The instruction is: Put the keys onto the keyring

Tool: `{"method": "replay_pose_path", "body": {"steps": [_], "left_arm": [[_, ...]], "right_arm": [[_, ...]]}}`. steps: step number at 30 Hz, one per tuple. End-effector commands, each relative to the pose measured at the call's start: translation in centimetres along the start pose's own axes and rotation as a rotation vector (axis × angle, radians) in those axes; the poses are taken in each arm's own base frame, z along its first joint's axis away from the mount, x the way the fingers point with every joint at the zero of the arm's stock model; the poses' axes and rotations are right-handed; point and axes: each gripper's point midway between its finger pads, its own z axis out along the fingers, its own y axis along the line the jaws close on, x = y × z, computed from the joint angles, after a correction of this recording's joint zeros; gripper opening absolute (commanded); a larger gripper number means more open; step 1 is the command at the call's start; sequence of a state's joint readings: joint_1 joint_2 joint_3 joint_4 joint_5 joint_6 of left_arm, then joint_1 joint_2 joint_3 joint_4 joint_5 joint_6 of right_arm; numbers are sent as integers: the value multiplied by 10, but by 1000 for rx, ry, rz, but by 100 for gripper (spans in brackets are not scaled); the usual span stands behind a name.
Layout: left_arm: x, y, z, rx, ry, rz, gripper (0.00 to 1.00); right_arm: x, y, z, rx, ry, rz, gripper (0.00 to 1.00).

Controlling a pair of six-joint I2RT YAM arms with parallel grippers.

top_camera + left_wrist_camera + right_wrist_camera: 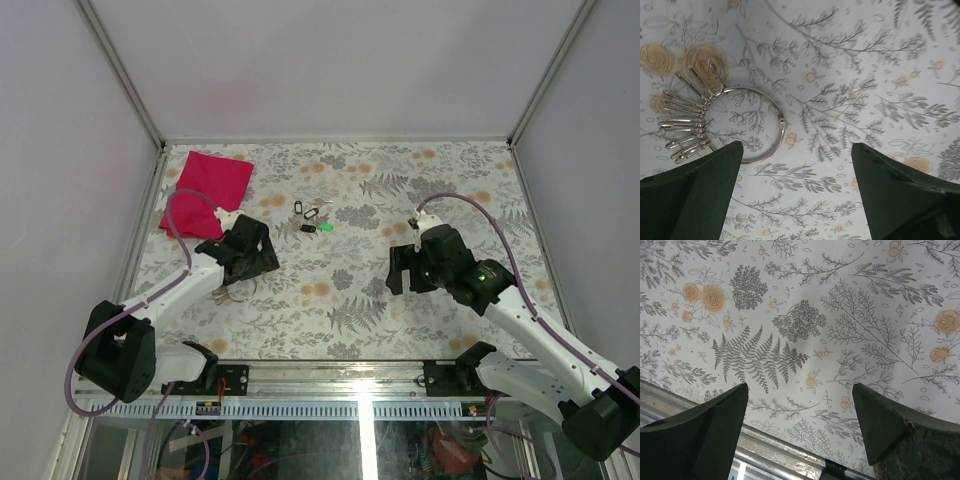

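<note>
The keys are a few tiny black-headed pieces lying together on the floral tablecloth at the back centre, next to a bright green piece. The keyring is a thin silver wire ring lying flat, with a fan of smaller silvery loops on its left side. In the top view the keyring sits just near of my left gripper. My left gripper hovers open with the ring beside its left finger and only cloth between its fingers. At centre right my right gripper is open over bare cloth.
A red cloth lies at the back left corner. White walls enclose the table on three sides. The table's near metal edge shows just below my right gripper.
</note>
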State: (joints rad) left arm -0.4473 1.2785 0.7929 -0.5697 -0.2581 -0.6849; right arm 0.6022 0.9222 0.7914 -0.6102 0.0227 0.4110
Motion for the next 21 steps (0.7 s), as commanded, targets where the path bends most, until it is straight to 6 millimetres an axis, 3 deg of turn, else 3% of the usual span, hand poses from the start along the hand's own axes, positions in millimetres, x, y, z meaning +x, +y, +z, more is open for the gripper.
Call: {"method": "replay_pose_path", "body": {"steps": [1,11,21], "left_arm": [[7,8,5,-13,-1,-59,93],[30,-1,19,54,74,-42,94],[45,3,33,47,108,-32,94]], "right_arm": [[-2,13,4,-57,-2,7,91],[0,17,5,-77,17,19,88],[-2,19,1,-86,16,27,84]]}}
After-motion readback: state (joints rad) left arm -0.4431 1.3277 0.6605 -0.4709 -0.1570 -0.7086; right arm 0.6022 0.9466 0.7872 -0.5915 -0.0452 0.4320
